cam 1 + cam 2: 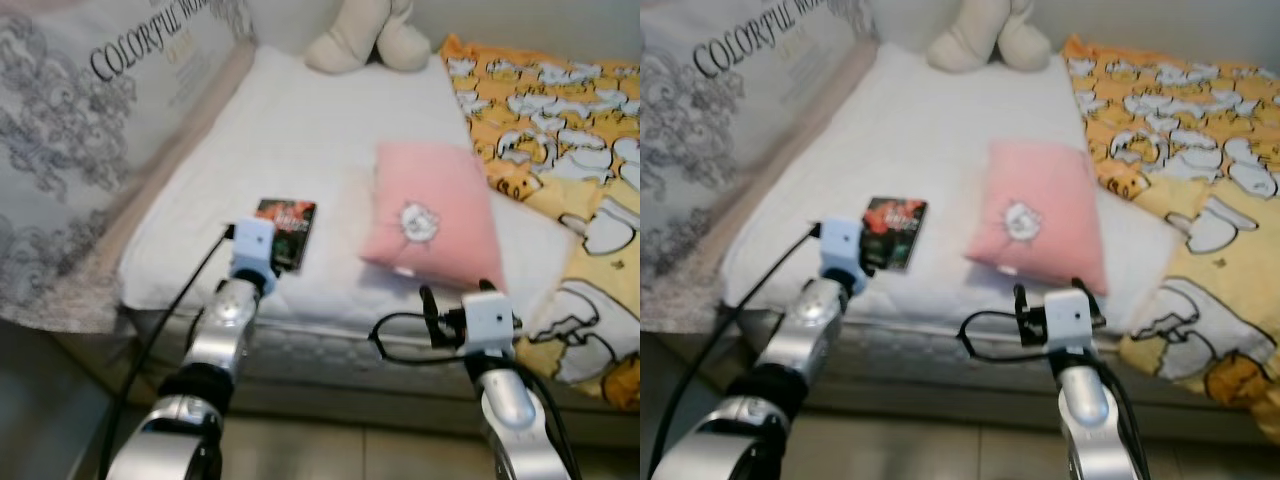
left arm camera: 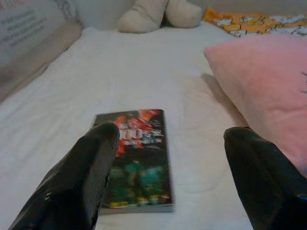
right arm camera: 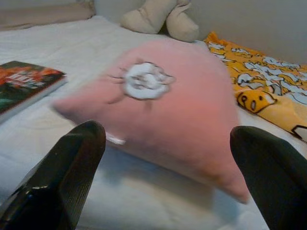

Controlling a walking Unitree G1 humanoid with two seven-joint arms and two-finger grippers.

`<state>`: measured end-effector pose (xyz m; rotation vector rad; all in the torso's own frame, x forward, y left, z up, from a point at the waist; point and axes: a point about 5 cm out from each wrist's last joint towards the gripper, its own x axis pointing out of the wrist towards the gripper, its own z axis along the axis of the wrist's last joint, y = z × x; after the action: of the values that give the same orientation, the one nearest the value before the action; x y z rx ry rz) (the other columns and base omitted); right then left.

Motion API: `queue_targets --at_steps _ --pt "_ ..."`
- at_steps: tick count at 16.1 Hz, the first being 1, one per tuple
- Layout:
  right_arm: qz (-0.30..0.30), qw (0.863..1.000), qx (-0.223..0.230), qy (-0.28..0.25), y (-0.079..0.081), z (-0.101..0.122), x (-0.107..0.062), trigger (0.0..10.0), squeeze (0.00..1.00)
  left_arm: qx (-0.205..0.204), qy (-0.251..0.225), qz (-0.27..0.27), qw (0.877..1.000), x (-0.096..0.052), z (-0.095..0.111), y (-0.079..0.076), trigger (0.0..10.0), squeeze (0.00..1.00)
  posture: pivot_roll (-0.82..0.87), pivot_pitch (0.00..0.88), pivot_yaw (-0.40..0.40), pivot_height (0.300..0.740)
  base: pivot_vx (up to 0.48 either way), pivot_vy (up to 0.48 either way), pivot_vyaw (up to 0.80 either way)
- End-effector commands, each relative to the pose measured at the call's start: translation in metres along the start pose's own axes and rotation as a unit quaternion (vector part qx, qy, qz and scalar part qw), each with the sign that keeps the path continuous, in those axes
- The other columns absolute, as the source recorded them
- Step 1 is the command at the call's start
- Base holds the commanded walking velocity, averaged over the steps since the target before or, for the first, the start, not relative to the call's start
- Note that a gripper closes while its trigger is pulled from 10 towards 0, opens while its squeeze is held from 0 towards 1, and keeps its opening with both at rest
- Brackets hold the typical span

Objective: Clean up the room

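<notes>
The bed [image 1: 300,130] is white. At mid-frame lies a pink pillow [image 1: 432,215] with a white flower-like patch. The book [image 1: 287,232] has a dark cover with red and green. At upper right, an orange blanket [image 1: 560,110] carries white cartoon figures. A cream plush toy [image 1: 365,35] sits at top centre. At upper left, a grey-patterned cushion [image 1: 80,130] bears dark lettering.

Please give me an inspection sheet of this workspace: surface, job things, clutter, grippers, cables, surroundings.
Surface: bed with white sheet.
Job's things: book flat near the front edge; pink pillow beside it, apart.
Clutter: plush toy at the far end; yellow blanket on the right side.
Grippers: left gripper open, low before the book; right gripper open, facing the pillow.
Cables: black cables along both wrists.
Surroundings: patterned cushion at left; floor below.
</notes>
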<state>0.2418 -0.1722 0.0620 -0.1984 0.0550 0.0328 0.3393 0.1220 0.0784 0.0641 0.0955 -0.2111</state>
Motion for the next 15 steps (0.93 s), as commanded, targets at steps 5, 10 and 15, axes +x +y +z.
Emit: queue_targets --at_steps 5,10,15 --pt "0.000 1.000 0.005 0.007 -0.003 -0.003 0.001 10.0 0.00 -0.018 0.010 -0.005 1.000 0.000 -0.006 -0.016 10.0 0.00 -0.11 0.000 0.044 0.740 0.048 -0.415 0.00" --pt "0.008 1.000 0.010 0.010 -0.004 -0.007 -0.003 10.0 0.00 -0.001 -0.025 0.023 0.999 -0.009 -0.002 -0.004 10.0 0.00 -0.09 0.000 0.041 0.740 0.099 -0.330 0.00" --pt "0.025 1.000 0.013 0.010 0.003 -0.005 0.001 10.0 0.00 -0.028 -0.030 0.056 0.998 -0.003 0.008 0.008 10.0 0.00 -0.08 0.000 0.031 0.740 0.286 0.000 0.00"
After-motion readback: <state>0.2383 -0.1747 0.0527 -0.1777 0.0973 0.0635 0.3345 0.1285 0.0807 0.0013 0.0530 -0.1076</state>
